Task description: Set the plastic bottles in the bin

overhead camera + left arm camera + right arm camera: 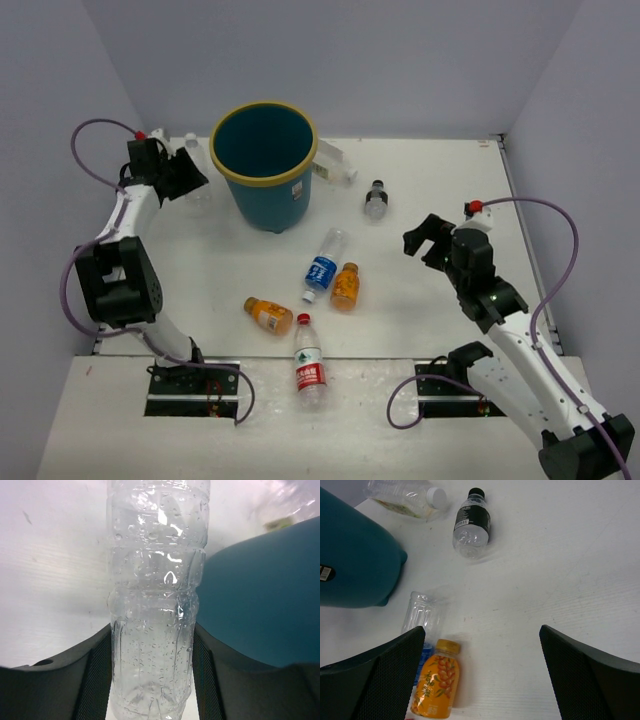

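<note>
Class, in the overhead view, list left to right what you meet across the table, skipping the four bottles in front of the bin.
In order: left gripper holding a clear bottle, teal bin, white-capped bottle, dark-capped bottle, right gripper.

The top external camera looked down from above and behind the arm bases, taking in the whole worktop [430, 190] from afar. The left wrist camera sat tight against a clear bottle [155, 605], with the bin [260, 595] beside it. The right wrist camera looked obliquely down from nearer the worktop, sharing the bin's wall, the dark-capped bottle [472, 522] and an orange bottle [435, 685] with the top view.
</note>
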Robot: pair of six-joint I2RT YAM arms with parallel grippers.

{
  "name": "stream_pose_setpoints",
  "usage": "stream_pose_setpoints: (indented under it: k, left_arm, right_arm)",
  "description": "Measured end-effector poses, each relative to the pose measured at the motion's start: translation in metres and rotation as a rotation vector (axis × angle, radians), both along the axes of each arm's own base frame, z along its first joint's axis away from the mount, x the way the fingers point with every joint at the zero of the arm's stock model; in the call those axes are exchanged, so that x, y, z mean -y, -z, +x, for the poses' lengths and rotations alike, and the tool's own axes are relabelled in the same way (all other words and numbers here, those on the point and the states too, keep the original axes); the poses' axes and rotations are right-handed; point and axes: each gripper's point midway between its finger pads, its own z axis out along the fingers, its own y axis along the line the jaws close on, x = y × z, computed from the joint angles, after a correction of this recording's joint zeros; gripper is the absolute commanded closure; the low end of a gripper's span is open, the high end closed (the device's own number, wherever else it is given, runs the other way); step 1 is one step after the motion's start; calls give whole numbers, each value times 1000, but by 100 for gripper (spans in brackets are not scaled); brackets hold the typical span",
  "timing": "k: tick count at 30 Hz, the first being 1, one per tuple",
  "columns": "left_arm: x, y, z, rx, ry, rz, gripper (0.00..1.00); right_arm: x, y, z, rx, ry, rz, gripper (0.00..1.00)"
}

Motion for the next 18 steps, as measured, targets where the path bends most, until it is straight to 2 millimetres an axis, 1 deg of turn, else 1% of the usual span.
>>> stream_pose_setpoints:
  k: [2, 5, 7, 9, 10, 12, 13, 16, 18]
  left_arm:
    - [-11, -41, -6, 84, -82, 40, 100]
    - [-21, -106, -23, 231, -184, 68, 100]
    - [-20, -146, -35, 332, -207, 64, 100]
    - [-12, -182, -43, 427, -191, 48, 100]
    - [-5, -199, -45, 471, -169, 41, 100]
    - [16, -225, -45, 540, -106, 24, 100]
    - [33, -235, -44, 564, -64, 17, 100]
    - [91, -257, -42, 618, 89, -10, 100]
    - [120, -262, -42, 629, 167, -31, 100]
  right_arm:
    - [0, 0, -1, 4, 0, 2, 1]
    - [1, -1, -4, 11, 0, 5, 1]
    - [2, -1, -5, 15, 0, 7, 1]
    - [2, -1, -6, 18, 0, 8, 1]
    - [3, 0, -7, 20, 0, 9, 1]
    - [3, 1, -8, 20, -1, 9, 1]
    - [3, 1, -9, 21, -1, 10, 1]
    - [3, 2, -10, 25, -3, 12, 1]
    - [4, 2, -11, 28, -4, 13, 1]
